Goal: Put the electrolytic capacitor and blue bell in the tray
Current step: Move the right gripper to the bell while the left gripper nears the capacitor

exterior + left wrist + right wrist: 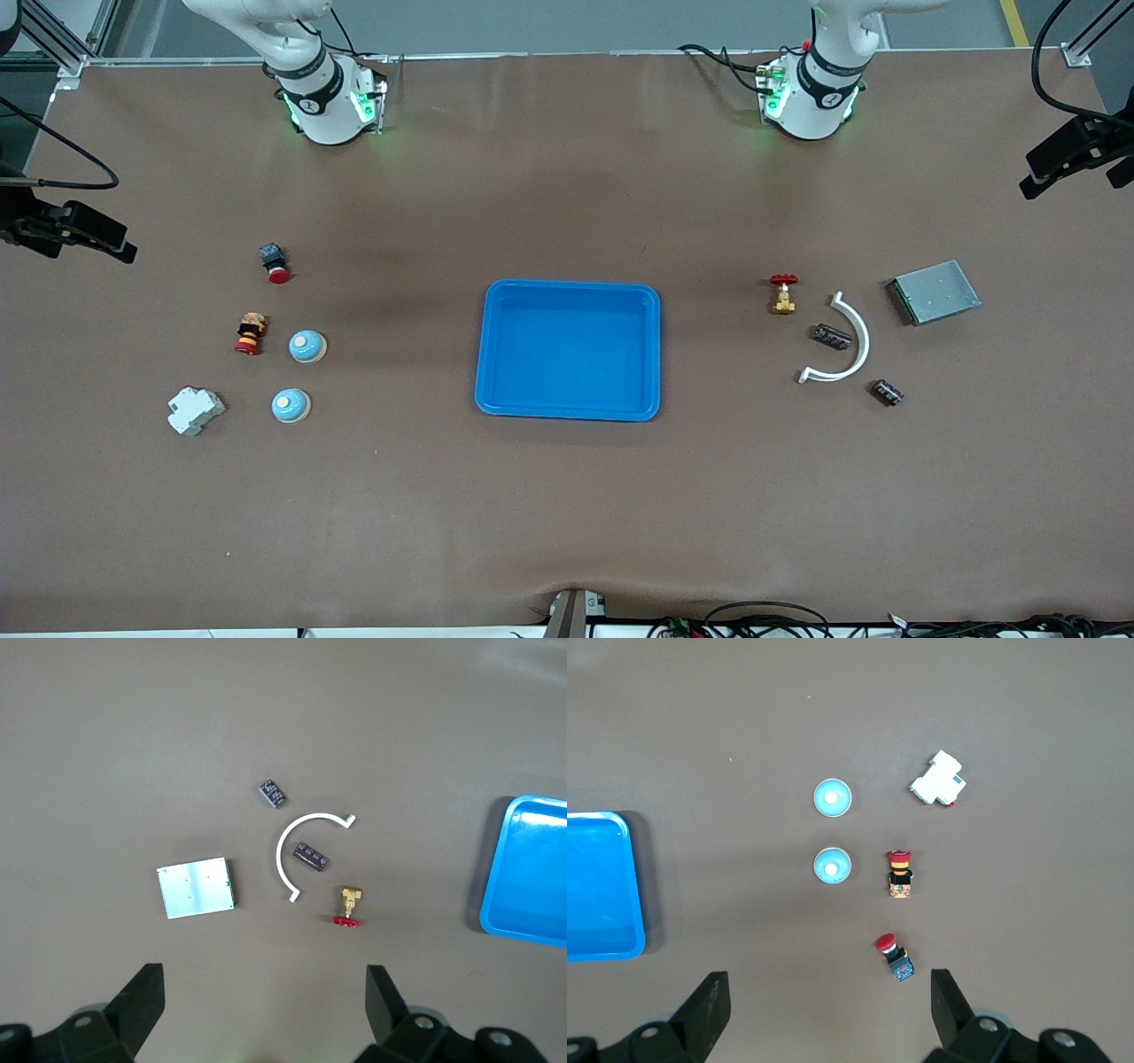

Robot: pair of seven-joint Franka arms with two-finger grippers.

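Before me: bright blue tray (569,292) on brown table (567,514); two pale blue bells (307,346) (291,406) with cream centres; two black capacitors (832,336) (887,392); white arc (850,341); grey metal box (935,291); brass valve (783,293), red handle; white breaker (195,411); my black fingers (142,997)

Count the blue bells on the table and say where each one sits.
2. One blue bell lies beside the striped red-capped button; the other blue bell lies nearer the front camera, beside the white block. None appears hidden.
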